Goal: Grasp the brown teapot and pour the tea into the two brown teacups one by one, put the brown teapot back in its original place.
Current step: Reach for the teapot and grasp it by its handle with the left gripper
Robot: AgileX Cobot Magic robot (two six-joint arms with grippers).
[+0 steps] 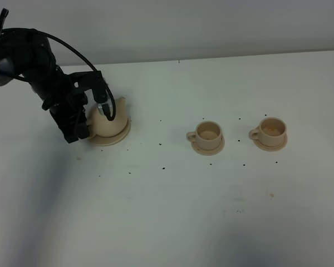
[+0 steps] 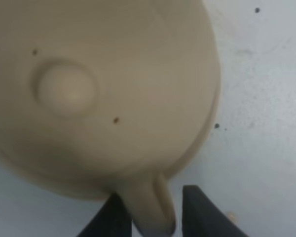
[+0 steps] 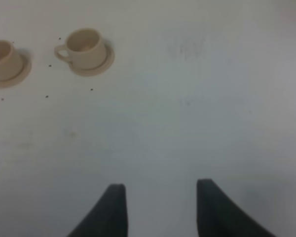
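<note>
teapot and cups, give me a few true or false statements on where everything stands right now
1. The teapot sits on its plate. True.
2. The left gripper has the teapot's handle between its fingers. True.
3. The right gripper holds a cup. False: it is open and empty above the bare table.
4. Both cups lie on their sides. False: both stand upright.

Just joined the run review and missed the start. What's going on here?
The left gripper is at the brown teapot, jaws either side of its loop handle. A sliver of gap shows on one side, so it doesn't look clamped. The teapot rests on its wide saucer. The two teacups stand on small saucers further right. The right gripper is open above the table, holding nothing.
</note>
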